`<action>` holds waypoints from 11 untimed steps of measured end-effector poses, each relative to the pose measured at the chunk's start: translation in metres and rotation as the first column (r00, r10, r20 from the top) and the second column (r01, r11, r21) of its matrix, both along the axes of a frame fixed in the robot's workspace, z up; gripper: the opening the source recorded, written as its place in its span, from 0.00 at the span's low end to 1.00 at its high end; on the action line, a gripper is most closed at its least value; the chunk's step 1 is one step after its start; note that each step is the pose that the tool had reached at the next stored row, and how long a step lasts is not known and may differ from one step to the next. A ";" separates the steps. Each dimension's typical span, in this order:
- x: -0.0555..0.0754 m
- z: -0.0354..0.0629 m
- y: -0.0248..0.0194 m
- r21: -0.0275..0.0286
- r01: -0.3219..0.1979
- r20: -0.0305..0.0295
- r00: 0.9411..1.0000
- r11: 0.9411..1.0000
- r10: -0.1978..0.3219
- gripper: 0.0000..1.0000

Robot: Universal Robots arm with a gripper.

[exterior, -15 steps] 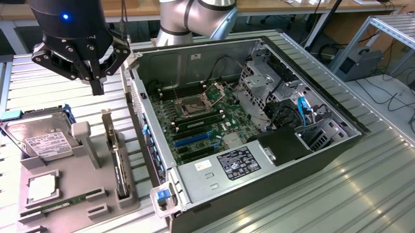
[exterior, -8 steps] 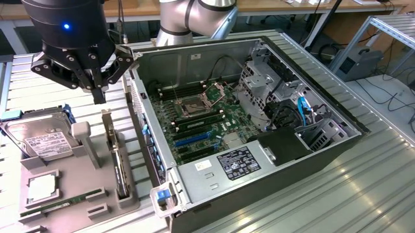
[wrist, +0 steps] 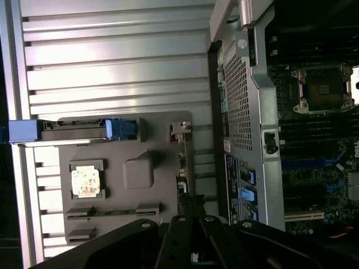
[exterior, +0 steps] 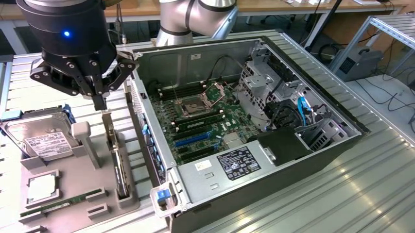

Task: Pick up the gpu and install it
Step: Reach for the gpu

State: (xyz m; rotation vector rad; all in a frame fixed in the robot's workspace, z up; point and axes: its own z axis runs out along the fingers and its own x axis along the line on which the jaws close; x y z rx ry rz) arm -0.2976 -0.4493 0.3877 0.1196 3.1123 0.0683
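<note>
The gpu (exterior: 115,160) stands on edge in a slot of the grey holder (exterior: 71,194), beside the open computer case (exterior: 311,160); its green board and silver end bracket show. My gripper (exterior: 100,106) hangs just over the card's far end with its fingers shut together, and nothing is between them. In the wrist view the gpu (wrist: 184,168) appears edge-on, directly ahead of my gripper (wrist: 193,210). The motherboard (exterior: 201,124) lies exposed inside the case, with blue expansion slots (exterior: 191,140) toward its near side.
The holder also carries a hard drive (exterior: 45,141) with a white label, a CPU (exterior: 40,187) and a slim RAM stick (exterior: 55,206). The case's perforated wall (wrist: 241,106) rises close beside the gpu. A drive cage (exterior: 263,82) and cables fill the case's right side.
</note>
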 end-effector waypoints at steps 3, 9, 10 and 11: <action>0.000 -0.0001 -0.0118 0.000 0.000 0.000 1.000 1.000 0.000 0.11; 0.000 0.0001 -0.0315 0.000 0.000 0.000 1.000 1.000 0.000 0.11; 0.000 0.0001 -0.0342 0.000 0.000 0.000 1.000 1.000 0.000 0.11; 0.000 0.0000 -0.0359 0.000 0.000 0.000 1.000 1.000 0.000 0.11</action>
